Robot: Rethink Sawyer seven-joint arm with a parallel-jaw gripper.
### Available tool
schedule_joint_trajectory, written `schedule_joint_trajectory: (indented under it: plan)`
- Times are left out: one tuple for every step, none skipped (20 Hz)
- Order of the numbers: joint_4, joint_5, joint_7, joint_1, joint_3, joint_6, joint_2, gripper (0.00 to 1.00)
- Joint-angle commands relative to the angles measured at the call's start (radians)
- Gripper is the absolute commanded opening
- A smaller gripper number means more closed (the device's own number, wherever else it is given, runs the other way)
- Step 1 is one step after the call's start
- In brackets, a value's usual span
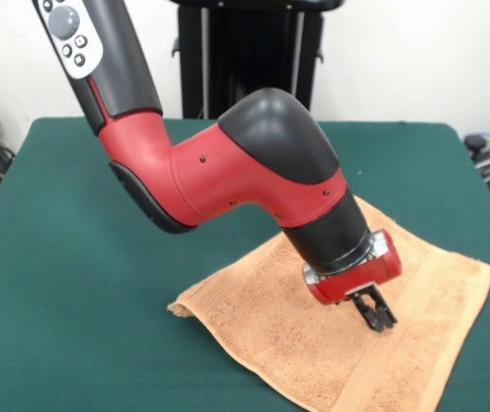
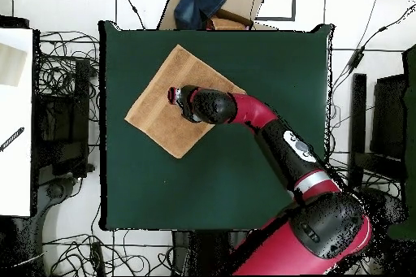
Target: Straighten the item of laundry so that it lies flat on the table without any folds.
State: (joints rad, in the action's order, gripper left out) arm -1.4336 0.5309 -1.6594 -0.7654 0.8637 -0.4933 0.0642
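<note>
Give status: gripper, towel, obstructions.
Gripper low over the towel, fingers close together, nothing held. Towel mostly spread on the table, one corner curled up. Nothing else on the table.

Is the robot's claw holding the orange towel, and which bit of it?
Cannot tell. The gripper sits low over the towel, near its striped band, but a pinch of cloth isn't visible.

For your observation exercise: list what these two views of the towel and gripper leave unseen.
- Front view: the towel's near corner is cut off by the bottom edge; its far part is behind the arm.
- Overhead view: the arm covers the towel's right corner.
- Gripper: fingertips close together; whether they pinch cloth is unclear.
</note>
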Motion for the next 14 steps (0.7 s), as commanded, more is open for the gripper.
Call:
schedule_joint_trajectory:
  plan:
    - [0.049, 0.064, 0.047, 0.015, -0.098, 0.073, -0.124, 0.0]
    - [0.049, 0.063, 0.052, 0.012, -0.096, 0.069, -0.125, 0.0]
    - [0.049, 0.061, 0.056, 0.01, -0.094, 0.066, -0.127, 0.0]
    - [0.047, 0.06, 0.057, 0.008, -0.092, 0.064, -0.128, 0.0]
    - [0.045, 0.058, 0.058, 0.007, -0.091, 0.061, -0.128, 0.0]
    - [0.042, 0.056, 0.057, 0.006, -0.09, 0.059, -0.126, 0.0]
    - [0.04, 0.053, 0.057, 0.007, -0.09, 0.056, -0.125, 0.0]
    - [0.037, 0.049, 0.055, 0.005, -0.087, 0.055, -0.125, 0.0]
    - [0.036, 0.044, 0.057, 0.002, -0.084, 0.052, -0.13, 0.0]
    - [0.034, 0.04, 0.057, 0.0, -0.081, 0.054, -0.138, 0.0]
    - [0.032, 0.037, 0.058, -0.003, -0.077, 0.056, -0.146, 0.0]
    - [0.033, 0.035, 0.06, -0.006, -0.073, 0.062, -0.158, 0.0]
    - [0.034, 0.03, 0.064, -0.011, -0.067, 0.064, -0.173, 0.0]
    - [0.037, 0.027, 0.073, -0.015, -0.062, 0.067, -0.19, 0.0]
